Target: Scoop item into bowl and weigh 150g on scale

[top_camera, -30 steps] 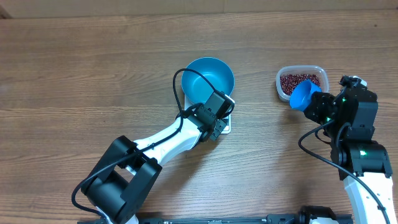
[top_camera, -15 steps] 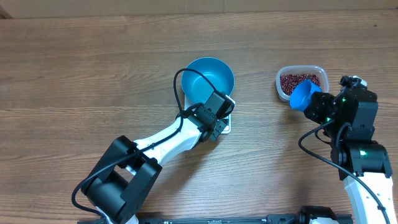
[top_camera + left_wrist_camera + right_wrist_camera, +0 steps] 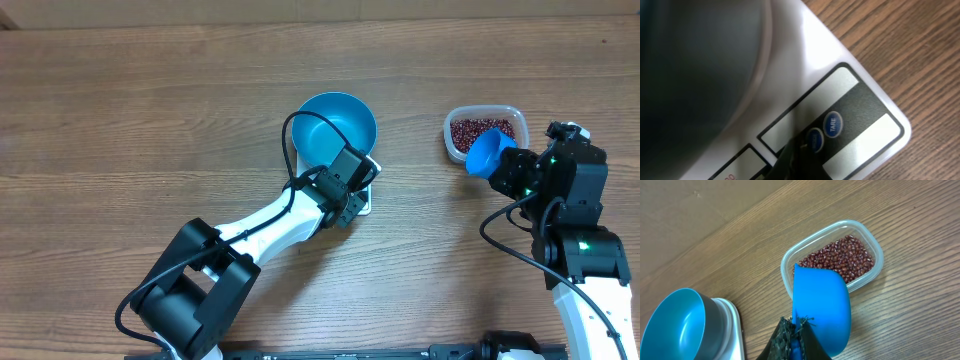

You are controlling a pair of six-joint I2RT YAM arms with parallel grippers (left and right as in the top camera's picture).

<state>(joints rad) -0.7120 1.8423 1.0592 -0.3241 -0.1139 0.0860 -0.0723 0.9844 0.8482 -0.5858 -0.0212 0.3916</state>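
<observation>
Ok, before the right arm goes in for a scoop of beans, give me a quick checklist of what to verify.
1. Bowl sits on the scale, empty: ok.
2. Left gripper shut, tip at the round button beside TARE: ok.
3. Scale zeroed: cannot tell, no reading is legible.
4. Right gripper shut on the scoop: ok.
5. Scoop looks empty, at the tub's near rim: ok.
6. Beans in the tub to scoop: ok.
</observation>
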